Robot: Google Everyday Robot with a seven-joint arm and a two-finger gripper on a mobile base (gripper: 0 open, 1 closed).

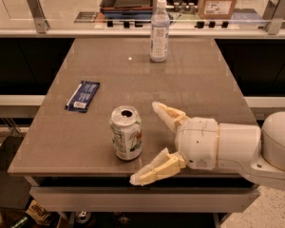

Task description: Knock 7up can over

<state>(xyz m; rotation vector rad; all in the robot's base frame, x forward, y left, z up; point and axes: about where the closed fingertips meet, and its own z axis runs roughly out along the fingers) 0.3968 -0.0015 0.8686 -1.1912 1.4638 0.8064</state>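
Observation:
The 7up can [126,132], silver-white with green and red markings, stands upright near the front edge of the brown table [190,80]. My gripper [147,144] reaches in from the right, just to the right of the can. Its two cream fingers are spread wide open, one finger [168,116] behind and right of the can and the other at the table's front edge. The fingers do not touch the can and hold nothing.
A clear plastic bottle [159,31] with a white label stands at the far middle of the table. A dark blue snack packet [82,95] lies flat at the left. A glass-railed counter with boxes runs behind the table.

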